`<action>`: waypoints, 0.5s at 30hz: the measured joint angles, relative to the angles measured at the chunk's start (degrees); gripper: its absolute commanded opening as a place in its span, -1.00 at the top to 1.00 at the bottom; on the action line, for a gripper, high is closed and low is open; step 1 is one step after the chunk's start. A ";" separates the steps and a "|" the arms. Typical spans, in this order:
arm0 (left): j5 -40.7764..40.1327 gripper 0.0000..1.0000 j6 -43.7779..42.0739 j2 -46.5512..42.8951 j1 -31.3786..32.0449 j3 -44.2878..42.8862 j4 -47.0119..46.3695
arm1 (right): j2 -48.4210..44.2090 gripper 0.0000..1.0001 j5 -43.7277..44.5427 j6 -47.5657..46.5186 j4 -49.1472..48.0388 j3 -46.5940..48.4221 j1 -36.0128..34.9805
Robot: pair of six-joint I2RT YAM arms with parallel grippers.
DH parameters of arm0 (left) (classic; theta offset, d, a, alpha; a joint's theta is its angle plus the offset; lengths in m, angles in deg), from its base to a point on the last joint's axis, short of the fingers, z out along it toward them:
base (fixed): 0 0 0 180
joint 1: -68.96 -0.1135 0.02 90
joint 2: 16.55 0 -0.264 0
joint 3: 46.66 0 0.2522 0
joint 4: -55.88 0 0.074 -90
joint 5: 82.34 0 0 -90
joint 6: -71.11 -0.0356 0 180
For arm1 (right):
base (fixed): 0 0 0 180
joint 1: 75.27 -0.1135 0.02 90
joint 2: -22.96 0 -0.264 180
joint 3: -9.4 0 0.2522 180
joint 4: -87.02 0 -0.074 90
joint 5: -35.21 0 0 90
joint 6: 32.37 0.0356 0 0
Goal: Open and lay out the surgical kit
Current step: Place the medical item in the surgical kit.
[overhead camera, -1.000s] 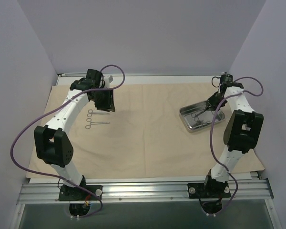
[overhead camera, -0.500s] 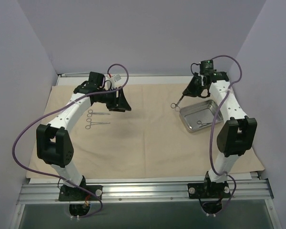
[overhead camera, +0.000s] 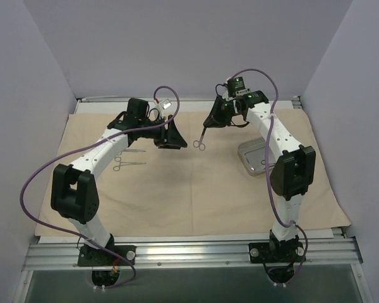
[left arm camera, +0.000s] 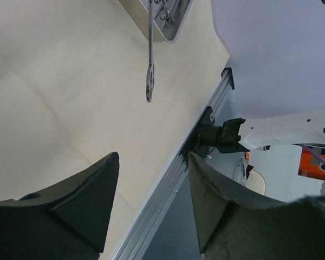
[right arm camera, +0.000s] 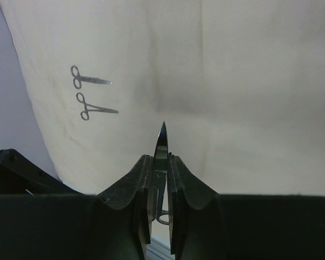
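Observation:
The beige cloth wrap [overhead camera: 177,189] lies spread flat over the table. My right gripper [overhead camera: 208,124] hangs above its far middle, shut on a silver scissor-like instrument [overhead camera: 201,144] whose rings dangle downward. In the right wrist view the pointed tip [right arm camera: 162,138] sticks out between the shut fingers. My left gripper [overhead camera: 177,140] is just left of that instrument, open and holding nothing. The left wrist view shows the hanging instrument [left arm camera: 150,76] ahead of its spread fingers [left arm camera: 105,184]. Two more instruments [overhead camera: 127,165] [right arm camera: 92,111] lie on the cloth at the left. The steel tray [overhead camera: 247,155] sits at the right, partly behind the right arm.
Purple cables loop over both arms. Grey walls close in the left, right and back sides. A metal rail [overhead camera: 189,249] runs along the near edge by the arm bases. Another instrument [left arm camera: 161,8] shows in the tray.
The right arm lifted an instrument out of the tray and carried it left to the far middle. The left gripper swung right toward it and its jaws spread wider.

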 measured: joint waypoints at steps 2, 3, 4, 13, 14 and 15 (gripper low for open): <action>0.20 -0.25 1.14 0.00 0.02 0.68 -1.33 | 0.15 1.00 -0.66 0.13 -0.02 0.00 -0.61; 0.17 -0.25 1.44 -0.02 0.04 0.90 -1.73 | 0.22 1.00 -1.03 0.22 -0.07 0.02 -0.87; 0.17 -0.25 1.86 -0.02 0.09 1.03 -2.08 | 0.28 1.00 -1.22 0.37 -0.09 0.02 -1.16; -0.68 -0.15 2.84 0.02 1.31 1.03 -3.34 | 0.48 1.00 -3.08 1.18 -0.22 0.02 -2.51; -0.79 -0.14 2.82 0.11 1.42 1.01 -3.28 | 0.48 1.00 -3.26 1.25 -0.24 0.02 -2.51; -0.94 -0.12 2.75 0.24 1.53 0.94 -3.21 | 0.48 1.00 -3.37 1.42 -0.28 0.02 -2.51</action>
